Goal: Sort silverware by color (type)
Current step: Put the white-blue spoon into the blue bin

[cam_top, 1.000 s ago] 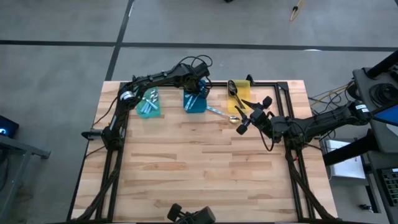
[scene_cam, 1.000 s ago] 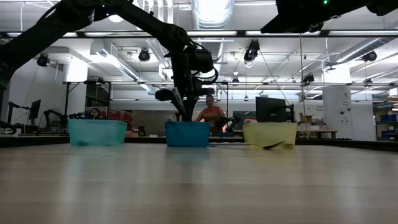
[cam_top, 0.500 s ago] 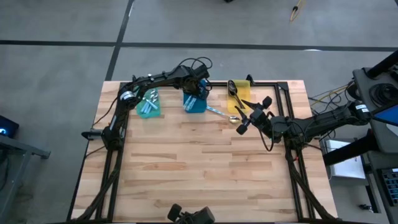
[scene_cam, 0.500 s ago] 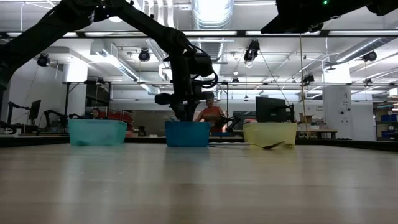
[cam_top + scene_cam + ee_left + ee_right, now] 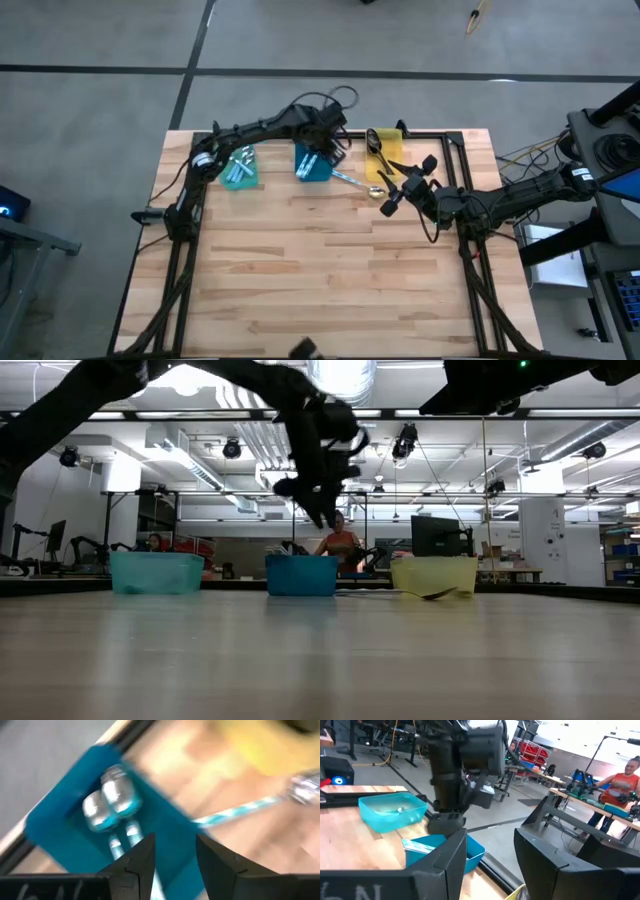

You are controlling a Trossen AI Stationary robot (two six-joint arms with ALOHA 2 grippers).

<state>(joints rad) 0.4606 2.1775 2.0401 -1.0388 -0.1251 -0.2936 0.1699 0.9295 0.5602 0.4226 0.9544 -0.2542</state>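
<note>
Wooden table (image 5: 330, 270) bears three plastic bins: teal bin (image 5: 240, 182), blue bin (image 5: 312, 170), yellow bin (image 5: 396, 140). Left gripper (image 5: 174, 842) hangs over the blue bin, part-open and empty, and should rise clear before approaching the one blue-handled silver spoon (image 5: 352, 181) lying just beside it; right gripper (image 5: 490, 850) waits open and empty. Two matching spoons (image 5: 112, 800) lie in the blue bin

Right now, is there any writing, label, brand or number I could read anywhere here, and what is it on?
No text can be read for certain.
Right wrist view: embossed marks on the right gripper at the bottom edge, cut off and unreadable.
The blue bin, teal bin and yellow bin show no labels.
</note>
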